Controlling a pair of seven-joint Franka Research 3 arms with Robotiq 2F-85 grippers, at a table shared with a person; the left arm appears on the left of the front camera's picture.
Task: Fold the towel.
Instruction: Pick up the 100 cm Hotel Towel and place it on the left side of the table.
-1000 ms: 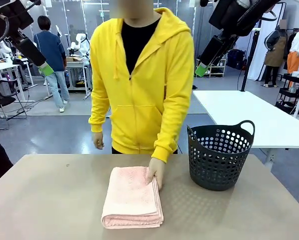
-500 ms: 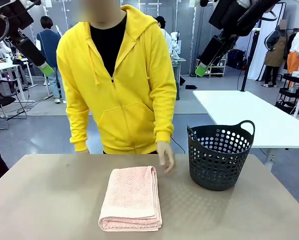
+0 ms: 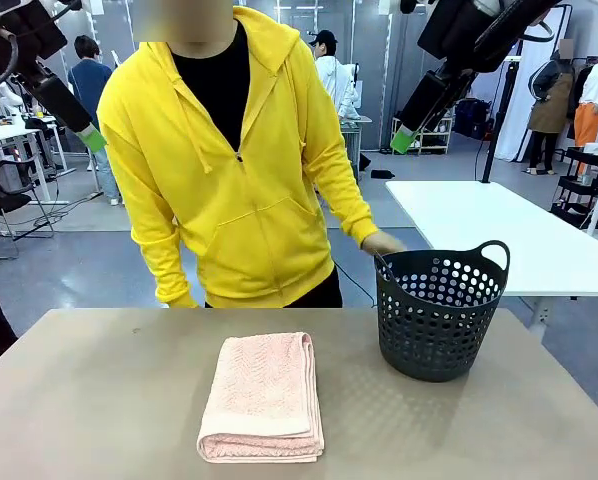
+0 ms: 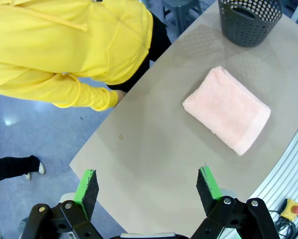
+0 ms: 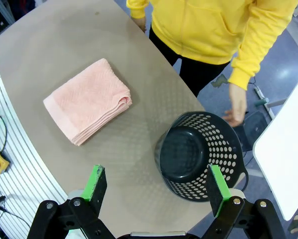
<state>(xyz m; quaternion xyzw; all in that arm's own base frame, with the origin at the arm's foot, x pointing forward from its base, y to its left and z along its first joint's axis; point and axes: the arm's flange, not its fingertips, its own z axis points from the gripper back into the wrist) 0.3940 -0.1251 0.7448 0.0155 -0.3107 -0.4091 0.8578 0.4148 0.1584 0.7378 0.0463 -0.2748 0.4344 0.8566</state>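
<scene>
Both grippers are hanging high above the table, jaws spread wide and holding nothing: left gripper (image 4: 148,185), right gripper (image 5: 157,185). The folded towel (image 3: 264,396) is lying mid-table, long axis running near-to-far, beside the basket (image 3: 440,312).

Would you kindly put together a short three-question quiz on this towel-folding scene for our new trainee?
1. True or false: the towel lies folded on the table.
2. What is in the basket? A) the towel B) nothing C) a cup
3. Fill in: the person's hand is near the basket's ____.

Key
1. True; it is a folded stack in front of the person, apart from the basket.
2. B; the right wrist view looks down into it and shows a bare bottom.
3. Rim. Both the left pincer and right pincer hang open, high above the table.
</scene>
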